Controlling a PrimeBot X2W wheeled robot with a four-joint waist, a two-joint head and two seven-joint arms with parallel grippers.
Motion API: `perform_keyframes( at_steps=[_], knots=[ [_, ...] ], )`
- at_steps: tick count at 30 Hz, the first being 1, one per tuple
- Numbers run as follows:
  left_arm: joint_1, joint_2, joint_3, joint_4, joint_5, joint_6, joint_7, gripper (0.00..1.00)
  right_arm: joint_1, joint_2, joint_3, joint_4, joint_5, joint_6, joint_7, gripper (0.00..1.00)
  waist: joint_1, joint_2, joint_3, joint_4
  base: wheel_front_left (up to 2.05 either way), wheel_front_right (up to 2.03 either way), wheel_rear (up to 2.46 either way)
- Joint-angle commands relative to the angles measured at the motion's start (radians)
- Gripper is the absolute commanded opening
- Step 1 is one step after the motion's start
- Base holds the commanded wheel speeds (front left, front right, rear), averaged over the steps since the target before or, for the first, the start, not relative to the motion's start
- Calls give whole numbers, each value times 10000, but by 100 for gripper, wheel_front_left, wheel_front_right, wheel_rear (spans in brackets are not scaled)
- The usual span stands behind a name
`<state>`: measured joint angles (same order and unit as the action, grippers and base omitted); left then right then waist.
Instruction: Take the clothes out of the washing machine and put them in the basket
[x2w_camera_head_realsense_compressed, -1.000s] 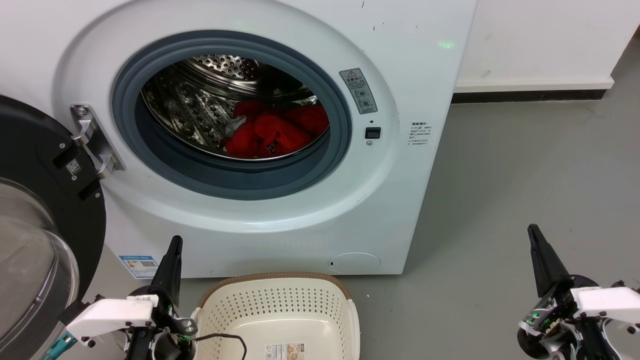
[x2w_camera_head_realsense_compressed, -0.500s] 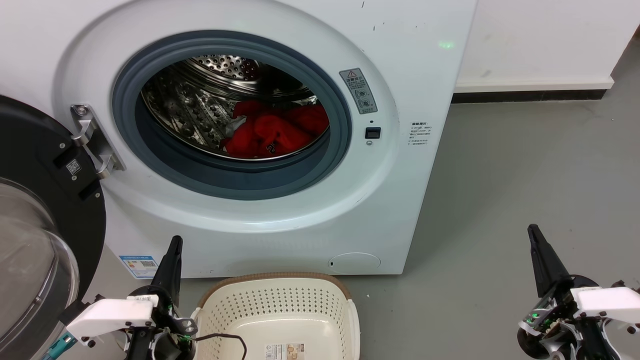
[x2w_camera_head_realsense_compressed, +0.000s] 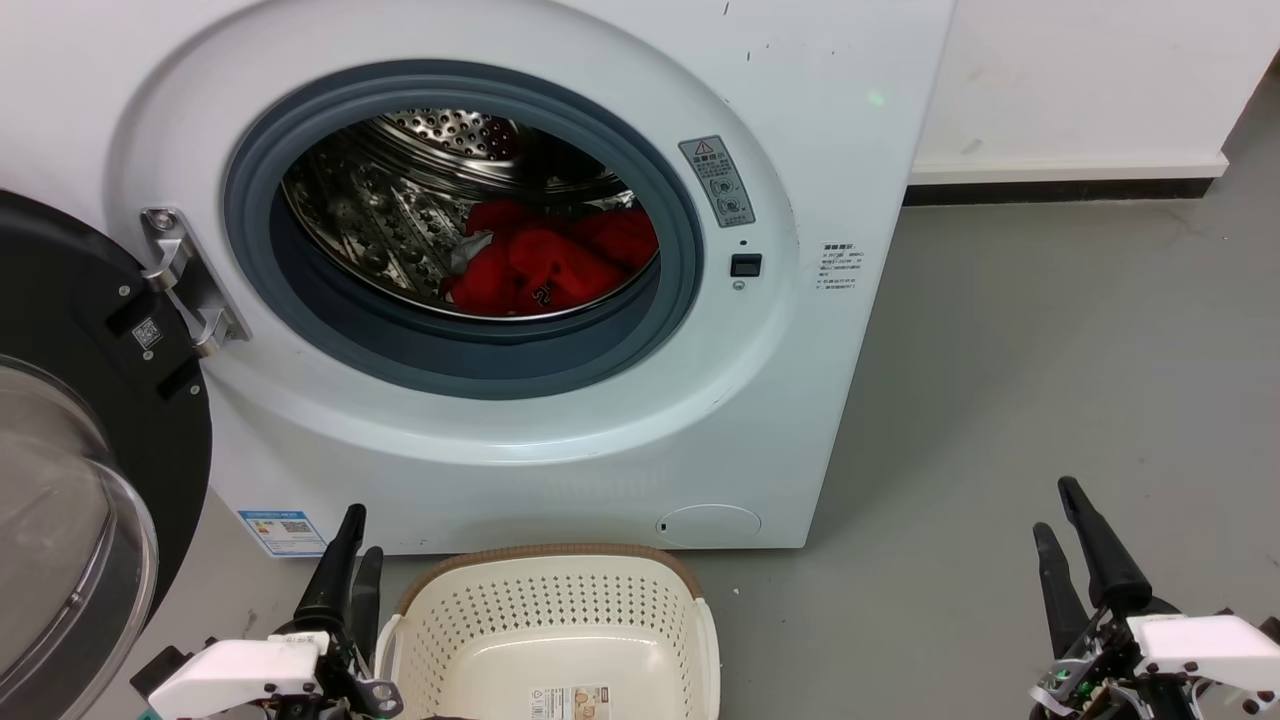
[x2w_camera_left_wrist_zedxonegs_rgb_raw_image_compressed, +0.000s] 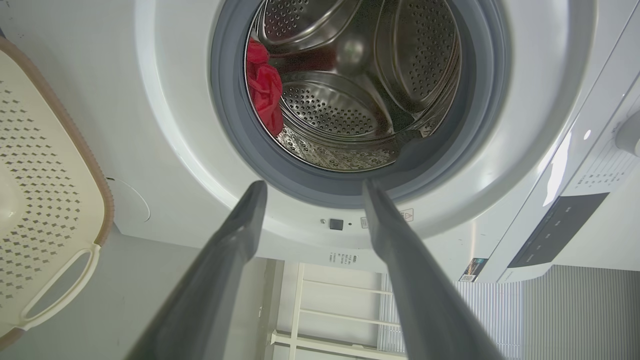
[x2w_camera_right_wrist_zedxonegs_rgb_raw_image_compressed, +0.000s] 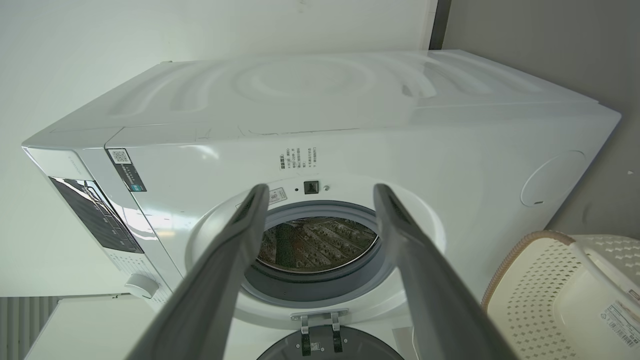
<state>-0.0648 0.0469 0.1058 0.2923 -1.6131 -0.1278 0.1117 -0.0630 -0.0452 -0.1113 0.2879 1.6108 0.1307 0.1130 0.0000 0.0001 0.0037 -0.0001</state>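
The red clothes (x2w_camera_head_realsense_compressed: 545, 265) lie heaped low in the steel drum of the white washing machine (x2w_camera_head_realsense_compressed: 800, 400), whose porthole stands open. In the left wrist view the clothes (x2w_camera_left_wrist_zedxonegs_rgb_raw_image_compressed: 265, 95) show at the drum's left side. The cream basket (x2w_camera_head_realsense_compressed: 545, 553) stands on the floor right in front of the machine, with nothing in it but a label. My left gripper (x2w_camera_head_realsense_compressed: 360, 535) is open beside the basket's left rim. My right gripper (x2w_camera_head_realsense_compressed: 1056, 508) is open over the bare floor at the far right. Both wrist views show spread fingers with nothing between them, left gripper (x2w_camera_left_wrist_zedxonegs_rgb_raw_image_compressed: 314, 185) and right gripper (x2w_camera_right_wrist_zedxonegs_rgb_raw_image_compressed: 321, 187).
The black-rimmed glass door (x2w_camera_head_realsense_compressed: 90, 400) hangs swung open at the left, close to my left arm. Grey floor (x2w_camera_head_realsense_compressed: 1050, 330) stretches to the right of the machine up to a white wall with a dark skirting (x2w_camera_head_realsense_compressed: 1060, 190).
Both grippers have dropped lower in the head view. Each showed a single closed point before; now each shows two separate fingers. The clothes, basket and door have not moved.
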Motion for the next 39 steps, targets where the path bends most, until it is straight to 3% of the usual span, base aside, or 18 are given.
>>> perform_keyframes(
  at_steps=[1,13,20,35,39],
  knots=[
    [-110,9,-9,-197,78,-1,-116,100,-99,-11,79,-205,-33,0,-125,100,0,-1,1,-2,0,0,0],
    [144,14,-3,-566,725,-7,-753,100,60,-21,167,-476,-752,0,-762,100,0,-1,16,-22,0,0,0],
    [207,18,364,-536,1389,-9,-1056,100,55,-26,-94,-452,-2017,0,-1067,100,0,-1,27,-26,0,0,0],
    [105,24,1455,-1224,4159,-5,-1636,100,-102,-37,-404,-1410,-6292,0,-1648,100,0,-1,120,-35,0,0,0],
    [82,25,1552,-1809,5169,285,-1775,100,-90,-39,-349,-1987,-7641,0,-1789,100,0,-1,160,-38,0,0,0]
  ],
)
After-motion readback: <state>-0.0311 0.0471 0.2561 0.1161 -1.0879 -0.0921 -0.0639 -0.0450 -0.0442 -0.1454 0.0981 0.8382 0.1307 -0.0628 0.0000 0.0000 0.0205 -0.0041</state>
